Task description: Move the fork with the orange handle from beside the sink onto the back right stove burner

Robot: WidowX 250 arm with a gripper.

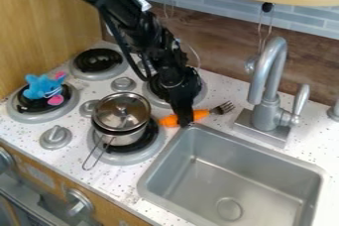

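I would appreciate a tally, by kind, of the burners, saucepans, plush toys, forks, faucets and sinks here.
Stove burners: 4
Saucepan: 1
Plush toy: 1
Orange-handled fork: 1
Faucet: 1
Sink: 1
Total: 9

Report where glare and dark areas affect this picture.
Camera view: bright highlights on the round shiny metal pot lid and the curved silver faucet; softer reflections in the rectangular grey metal sink; the black gripper, at the orange-handled metal fork, shows little surface detail, and the black coil burner behind it looks similarly dark.
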